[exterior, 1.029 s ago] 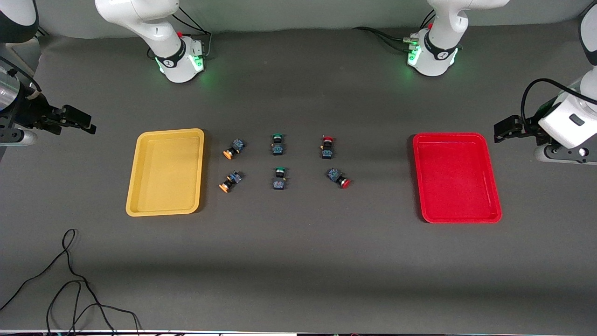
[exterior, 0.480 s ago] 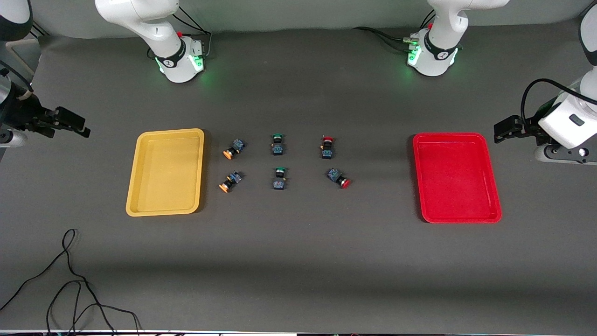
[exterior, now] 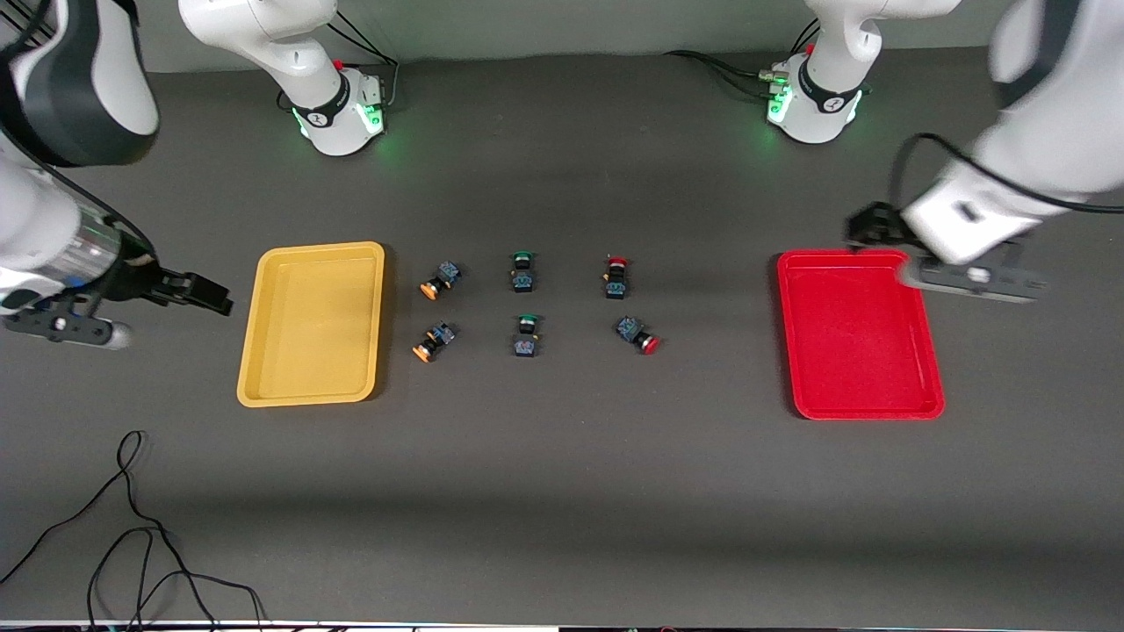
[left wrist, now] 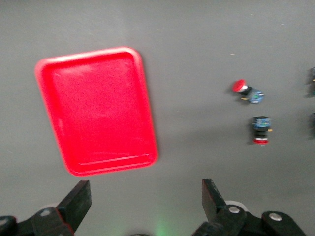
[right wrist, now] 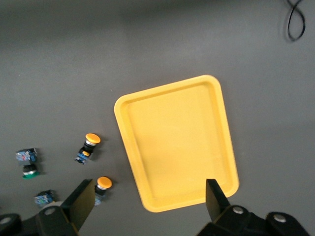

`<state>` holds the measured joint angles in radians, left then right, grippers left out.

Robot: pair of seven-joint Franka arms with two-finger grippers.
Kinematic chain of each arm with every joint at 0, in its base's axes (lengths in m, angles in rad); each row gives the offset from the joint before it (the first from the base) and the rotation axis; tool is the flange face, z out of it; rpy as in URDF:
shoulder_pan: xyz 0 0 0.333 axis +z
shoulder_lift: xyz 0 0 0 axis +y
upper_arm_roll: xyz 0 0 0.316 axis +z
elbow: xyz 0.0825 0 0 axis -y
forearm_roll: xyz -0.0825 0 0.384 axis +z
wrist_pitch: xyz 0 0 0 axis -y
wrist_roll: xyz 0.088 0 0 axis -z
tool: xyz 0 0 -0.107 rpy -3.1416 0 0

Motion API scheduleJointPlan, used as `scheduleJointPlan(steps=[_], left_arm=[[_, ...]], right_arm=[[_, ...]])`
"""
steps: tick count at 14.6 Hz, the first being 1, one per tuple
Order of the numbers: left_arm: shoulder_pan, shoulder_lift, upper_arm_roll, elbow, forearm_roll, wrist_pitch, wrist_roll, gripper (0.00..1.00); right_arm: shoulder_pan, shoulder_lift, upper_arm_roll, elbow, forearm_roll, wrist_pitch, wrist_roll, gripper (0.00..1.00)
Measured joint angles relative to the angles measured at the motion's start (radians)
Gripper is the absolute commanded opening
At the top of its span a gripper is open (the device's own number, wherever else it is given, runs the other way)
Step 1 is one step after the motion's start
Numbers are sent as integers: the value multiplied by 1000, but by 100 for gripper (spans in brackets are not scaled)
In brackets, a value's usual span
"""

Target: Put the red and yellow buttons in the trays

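**Six push-buttons between two trays, both arms aloft**

- Tabletop [exterior: 562,491]: dark grey; a loose black cable [exterior: 132,527] lies at the corner nearest the front camera, toward the right arm's end.
- Yellow tray [exterior: 309,399]: flat on the tabletop toward the right arm's end, nothing in it.
- Red tray [exterior: 865,409]: flat toward the left arm's end, nothing in it.
- Yellow-capped buttons: two, lying on their sides just beside the yellow tray, on the side toward the middle. One [exterior: 439,279] is farther from the front camera, the other [exterior: 433,342] nearer; both caps point toward the tray.
- Green-capped buttons: two in the middle column, one farther [exterior: 522,271], one nearer [exterior: 526,335].
- Red-capped buttons: two in the column toward the red tray, well apart from it. The farther one [exterior: 616,276] has its cap pointing away from the front camera; the nearer one [exterior: 637,334] lies slanted.
- Left pincer [left wrist: 142,204]: up in the air over the red tray's rim at the edge farthest from the front camera; fingers spread wide apart, nothing between them.
- Right pincer [right wrist: 150,204]: in the air over bare tabletop just beside the yellow tray, on the side away from the buttons; fingers likewise wide apart, holding nothing.
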<state>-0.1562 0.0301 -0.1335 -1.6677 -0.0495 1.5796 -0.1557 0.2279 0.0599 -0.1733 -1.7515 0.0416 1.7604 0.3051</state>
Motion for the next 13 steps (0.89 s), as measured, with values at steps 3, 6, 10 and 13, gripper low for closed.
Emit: scheduleJointPlan(steps=[3, 6, 10, 13], left_arm=[[-105, 0, -94, -29, -3, 50, -252, 100], [-264, 12, -114, -78, -3, 166, -483, 100], [-404, 50, -116, -143, -1, 303, -644, 100], [-438, 65, -116, -287, 1, 486, -670, 100]], right_arm=[[95, 2, 3, -16, 38, -15, 260, 100], [240, 24, 8, -109, 41, 90, 472, 100], [346, 48, 10, -282, 62, 287, 644, 100], [374, 52, 10, -426, 80, 449, 677, 100]])
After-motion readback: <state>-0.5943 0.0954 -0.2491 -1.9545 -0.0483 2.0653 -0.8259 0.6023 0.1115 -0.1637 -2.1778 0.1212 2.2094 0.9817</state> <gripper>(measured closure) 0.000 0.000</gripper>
